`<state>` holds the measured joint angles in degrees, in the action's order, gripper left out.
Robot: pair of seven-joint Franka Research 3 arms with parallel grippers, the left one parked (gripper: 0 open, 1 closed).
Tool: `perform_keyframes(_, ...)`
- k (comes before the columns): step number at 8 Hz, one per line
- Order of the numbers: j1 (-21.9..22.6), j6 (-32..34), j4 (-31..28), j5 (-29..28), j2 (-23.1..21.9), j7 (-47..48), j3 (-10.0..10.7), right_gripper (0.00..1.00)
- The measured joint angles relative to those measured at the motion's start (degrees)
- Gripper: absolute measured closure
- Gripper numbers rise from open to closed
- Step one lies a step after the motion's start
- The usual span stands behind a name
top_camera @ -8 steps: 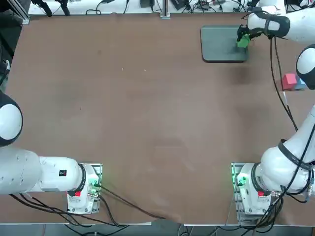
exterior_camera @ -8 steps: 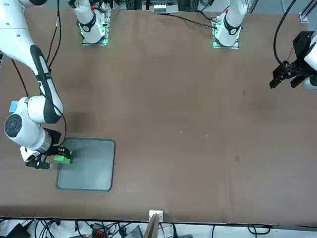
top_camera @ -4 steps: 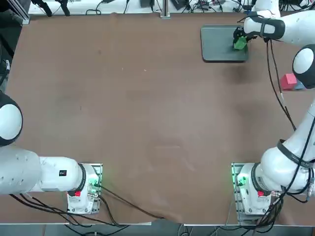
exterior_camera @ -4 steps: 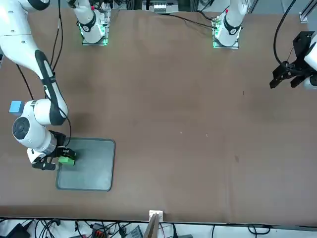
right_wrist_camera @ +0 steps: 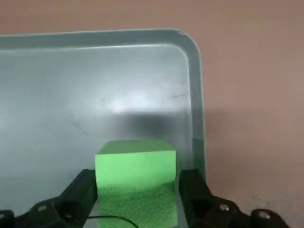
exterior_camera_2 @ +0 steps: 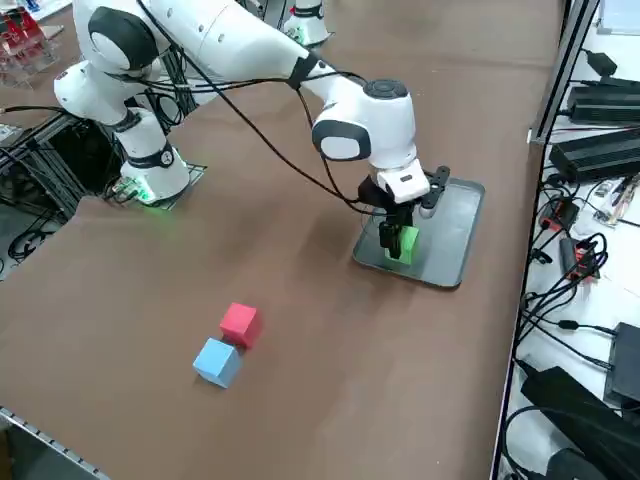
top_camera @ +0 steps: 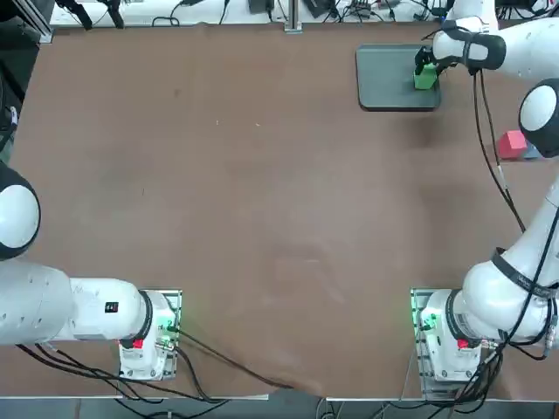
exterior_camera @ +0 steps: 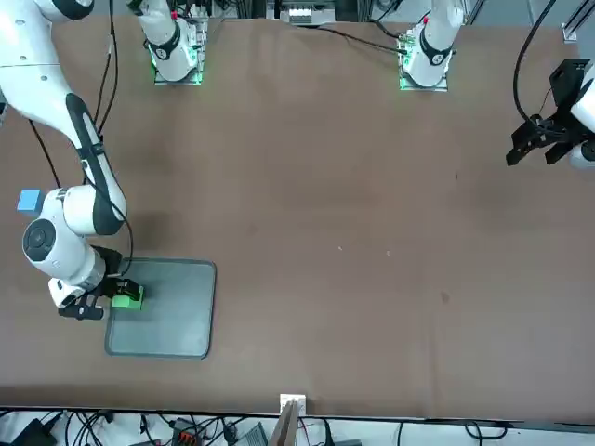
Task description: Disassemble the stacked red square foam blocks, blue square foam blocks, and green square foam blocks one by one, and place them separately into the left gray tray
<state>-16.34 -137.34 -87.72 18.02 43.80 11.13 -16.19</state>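
Green foam cube [right_wrist_camera: 135, 183] is sitting in the tray [right_wrist_camera: 71, 85], by its rim. Red cube [exterior_camera_2: 239, 324] and blue cube [exterior_camera_2: 217, 361] are lying touching on the table [top_camera: 262, 218], well apart from the tray.

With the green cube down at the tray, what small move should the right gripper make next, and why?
Probably a straight lift clear. The right gripper stands open, a finger on either side of the green cube, which sits on the gray tray. The red cube and blue cube wait on the table.

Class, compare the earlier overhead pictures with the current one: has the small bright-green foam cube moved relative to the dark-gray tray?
Yes. The green foam cube has shifted slightly inward from the dark-gray tray's right edge, between the right hand's open fingers.
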Motion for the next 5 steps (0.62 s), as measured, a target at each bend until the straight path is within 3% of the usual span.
perform_keyframes(2, 0.1, 3.1, 0.9, 0.0, -1.7, 0.0, -0.1, 0.00)
perform_keyframes(5, 0.3, 10.8, 1.8, 0.0, -7.8, 0.0, -0.2, 0.00)
